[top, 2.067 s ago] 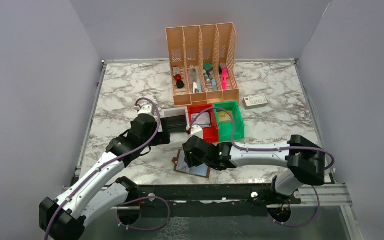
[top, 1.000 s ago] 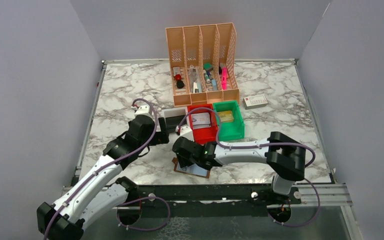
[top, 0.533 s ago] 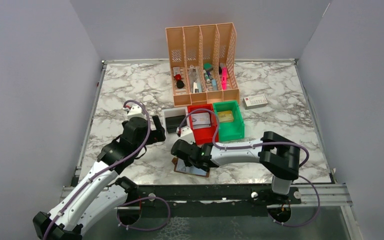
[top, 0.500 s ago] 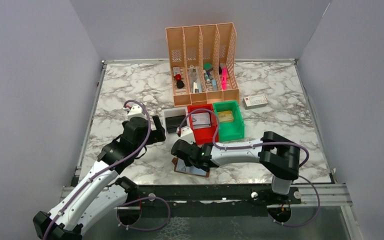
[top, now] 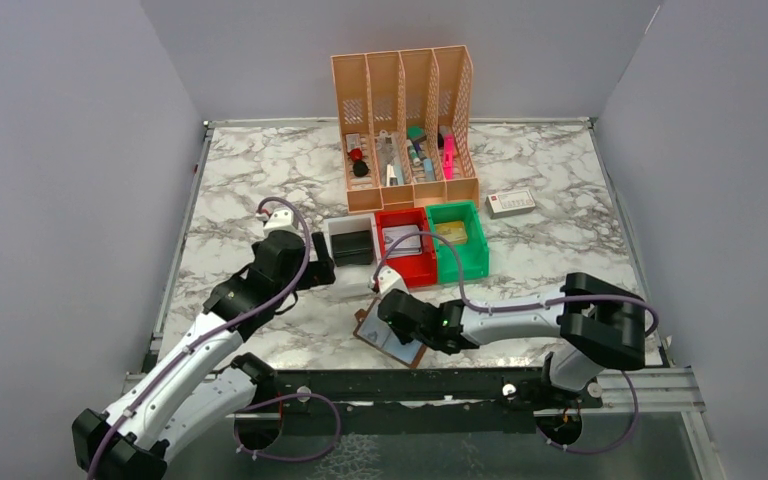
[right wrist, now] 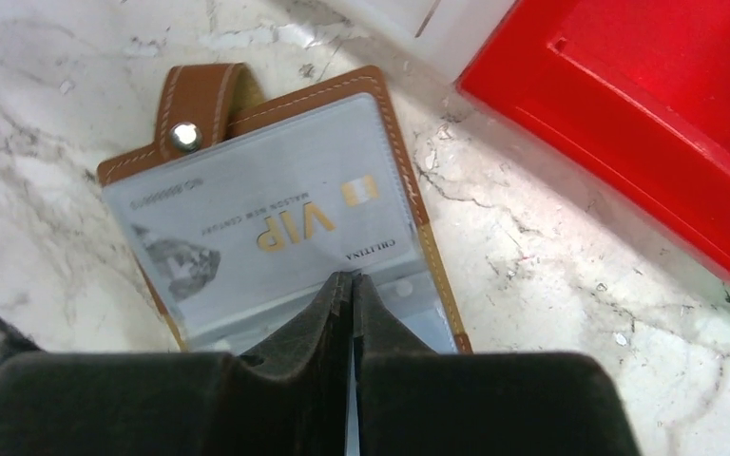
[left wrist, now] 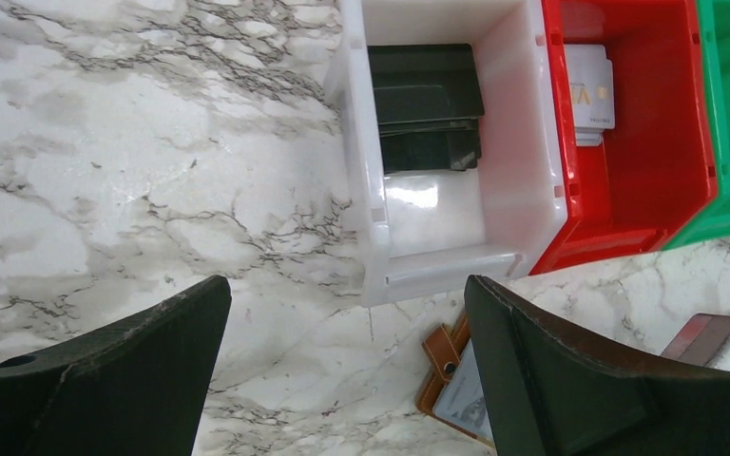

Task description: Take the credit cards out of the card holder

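The brown card holder (top: 378, 338) lies open on the marble near the front edge, turned cornerwise. Its strap (right wrist: 200, 95) points away from the right wrist camera. A pale grey credit card (right wrist: 257, 204) marked VIP lies in the clear sleeve. My right gripper (right wrist: 352, 277) is shut, its tips pinched together on that card's near edge. A thin pale sliver shows between the fingers. In the top view the right gripper (top: 405, 328) covers the holder's right part. My left gripper (left wrist: 347, 285) hovers wide open over the marble by the white bin, holding nothing. The holder (left wrist: 447, 356) peeks out beside its right finger.
A white bin (left wrist: 371, 190) holds a black case (left wrist: 425, 104). Next to it stand a red bin (left wrist: 646, 190) with a card (left wrist: 589, 90) inside and a green bin (top: 465, 262). Behind them are an orange file organizer (top: 405, 120) and a white box with a red end (top: 511, 203).
The right gripper closed from partly open to shut and came down to the table. The holder turned and shifted with it. The left gripper moved slightly back toward the white bin, still open.
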Motion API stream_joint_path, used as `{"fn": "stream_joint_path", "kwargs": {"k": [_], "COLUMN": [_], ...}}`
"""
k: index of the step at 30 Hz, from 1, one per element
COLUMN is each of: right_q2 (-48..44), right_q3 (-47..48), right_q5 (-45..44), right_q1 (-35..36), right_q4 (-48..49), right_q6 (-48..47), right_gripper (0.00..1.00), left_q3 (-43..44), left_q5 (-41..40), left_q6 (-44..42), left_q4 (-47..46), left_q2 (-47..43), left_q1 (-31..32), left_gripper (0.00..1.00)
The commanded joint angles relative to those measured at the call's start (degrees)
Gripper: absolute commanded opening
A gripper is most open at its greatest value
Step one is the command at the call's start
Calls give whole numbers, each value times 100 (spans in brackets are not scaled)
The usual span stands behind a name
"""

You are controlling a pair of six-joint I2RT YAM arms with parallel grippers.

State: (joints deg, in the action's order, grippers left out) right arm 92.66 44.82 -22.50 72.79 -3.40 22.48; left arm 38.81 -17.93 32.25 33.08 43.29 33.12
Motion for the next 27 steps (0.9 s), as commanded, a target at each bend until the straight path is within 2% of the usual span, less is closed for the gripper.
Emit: {"fn": "stream_joint_path", "kwargs": {"k": [1,3,6,9,12,16,20,25,27], "right_q2": [-210,-245,-311,-450,-635,-753,-754,-717,-543], "right_q3": [-222,-186,14,79,-35,-276,-405,-831,-935], "right_q5": [434,399,547,878,1097,1176,1341,1906,2177], "right_q1": [5,-50,-314,-610,-772,-805,-891,-988,-1046], "right_q4": [366,328,43,-119,-114,5,-3,612,865], "right_q6": [-488,-280,596,1512,2443,3200,3536,3834,3902], "right_gripper": [12,16,17,17,17,19,20,22,23], "left_q3": [15,-103,-430,-597,-504,-390,-356,-427,-463], "left_q5": [954,1717,3002,3643,3608,3514,3387,3242,3212], "left_q6": [-205,-242,-108,-93,-230,-241,-215,-123,-97], "left_q4": [-306,-600,-1270,-1668,-1681,-1760,-1768,-1820,-1841], "left_q2": [204,331,640,1099,1550,2048,2454,2693,2754], "left_q1": [5,6,13,150,428,825,1115,1316,1338], "left_gripper": [94,88,76,67,63,58,53,51,47]}}
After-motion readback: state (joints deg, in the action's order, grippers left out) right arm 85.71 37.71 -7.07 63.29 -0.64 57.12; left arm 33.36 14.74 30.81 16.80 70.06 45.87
